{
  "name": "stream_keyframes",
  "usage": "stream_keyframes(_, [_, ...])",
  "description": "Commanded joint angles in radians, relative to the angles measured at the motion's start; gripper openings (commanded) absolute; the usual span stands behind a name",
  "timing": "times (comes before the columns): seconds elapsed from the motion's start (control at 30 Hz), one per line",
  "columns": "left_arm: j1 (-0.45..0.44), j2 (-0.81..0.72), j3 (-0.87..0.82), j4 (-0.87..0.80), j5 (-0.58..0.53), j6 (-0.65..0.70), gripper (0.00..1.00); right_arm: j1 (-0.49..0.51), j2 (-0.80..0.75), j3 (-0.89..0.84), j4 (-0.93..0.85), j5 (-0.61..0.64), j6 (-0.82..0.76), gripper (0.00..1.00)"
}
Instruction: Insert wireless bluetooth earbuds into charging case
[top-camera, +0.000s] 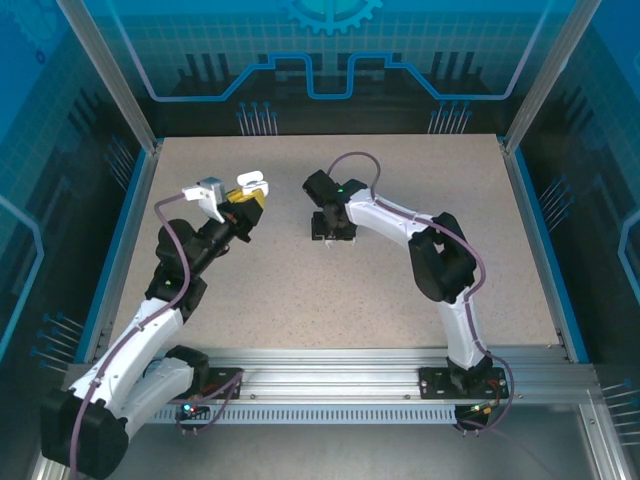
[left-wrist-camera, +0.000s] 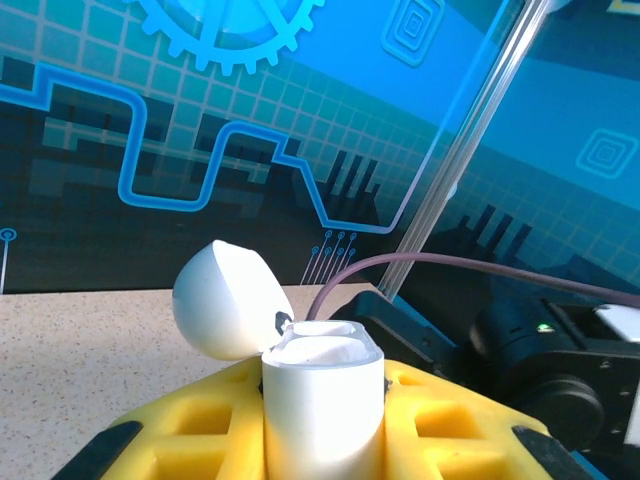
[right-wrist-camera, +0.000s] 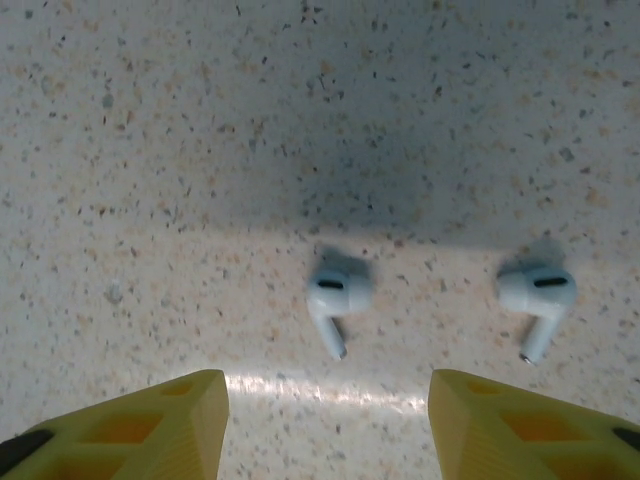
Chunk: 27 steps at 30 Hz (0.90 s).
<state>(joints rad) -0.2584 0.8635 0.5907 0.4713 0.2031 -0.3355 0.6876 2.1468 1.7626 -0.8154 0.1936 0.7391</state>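
Observation:
My left gripper (top-camera: 243, 203) is raised over the back left of the table, shut on a white charging case (left-wrist-camera: 322, 405). The case stands upright between the yellow fingers (left-wrist-camera: 190, 425) with its rounded lid (left-wrist-camera: 220, 300) flipped open to the left. Two glossy white earbuds lie on the speckled table, stems pointing toward me: one (right-wrist-camera: 335, 297) centred ahead of the jaws, the other (right-wrist-camera: 538, 297) off to the right. My right gripper (right-wrist-camera: 328, 400) hovers just above them, pointing down, open with nothing between its yellow fingertips (right-wrist-camera: 195, 410). From above, the right gripper (top-camera: 333, 232) stands near the table's middle.
The speckled beige table (top-camera: 300, 300) is bordered by blue rails (top-camera: 120, 250) and glass walls with metal posts (top-camera: 105, 70). The right arm's dark wrist (left-wrist-camera: 560, 365) and its purple cable (left-wrist-camera: 480, 262) sit close to the right of the held case.

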Motion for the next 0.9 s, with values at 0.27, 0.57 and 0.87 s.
stream_keyframes(0.27, [-0.018, -0.034, -0.011, 0.049, -0.042, 0.003, 0.0, 0.012, 0.161, 0.178, -0.122, 0.04, 0.057, 0.51])
stream_keyframes(0.57, [-0.022, -0.046, -0.011, 0.035, -0.047, 0.024, 0.0, 0.013, 0.22, 0.209, -0.14, 0.05, 0.07, 0.51])
stream_keyframes(0.87, [-0.027, -0.042, -0.008, 0.032, -0.042, 0.028, 0.0, 0.014, 0.232, 0.191, -0.131, 0.046, 0.067, 0.47])
